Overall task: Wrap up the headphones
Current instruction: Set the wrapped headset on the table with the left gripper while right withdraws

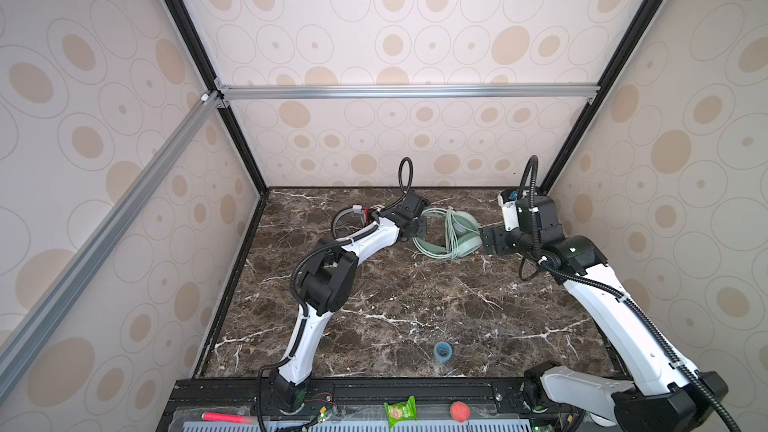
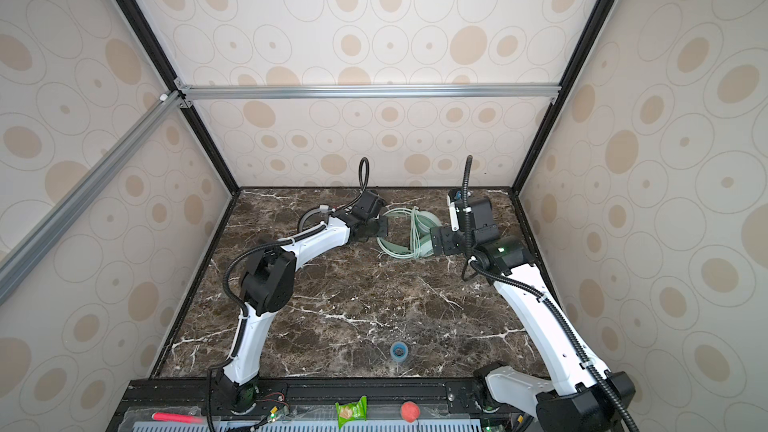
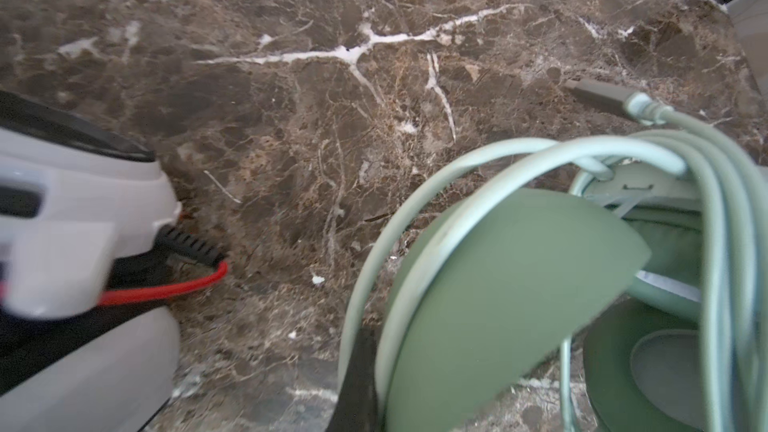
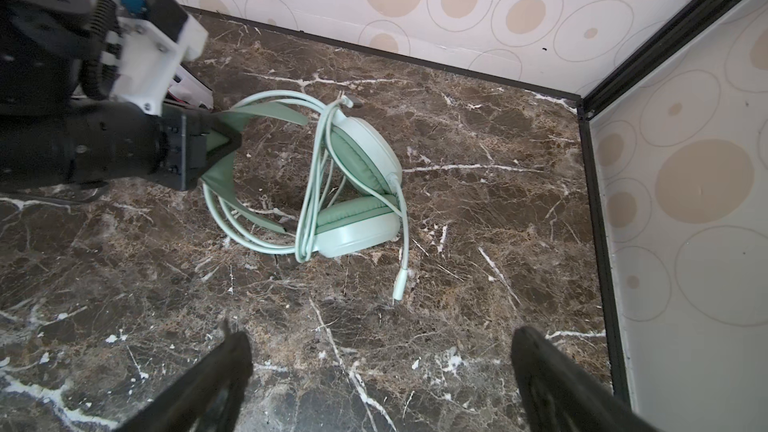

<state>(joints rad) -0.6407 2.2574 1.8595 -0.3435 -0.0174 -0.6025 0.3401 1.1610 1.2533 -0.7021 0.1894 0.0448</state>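
Two pincers, two headphones: left pincer [image 4: 232, 141] clenches mint headphones [image 4: 357, 230], white headphones [image 3: 83, 176] nearby, right pincer [image 4: 374, 332] released.

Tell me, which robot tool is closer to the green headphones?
Left. The left tool is shut on the headband of the green headphones; the right tool hangs open beside them, not touching.

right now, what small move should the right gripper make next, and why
Probably lower the open right gripper onto the loose plug end of the pale green cable and close on it. The left gripper is shut on the headband of the mint green over-ear headphones. Most of the cable is looped around them, but that end trails free on the dark marble table.
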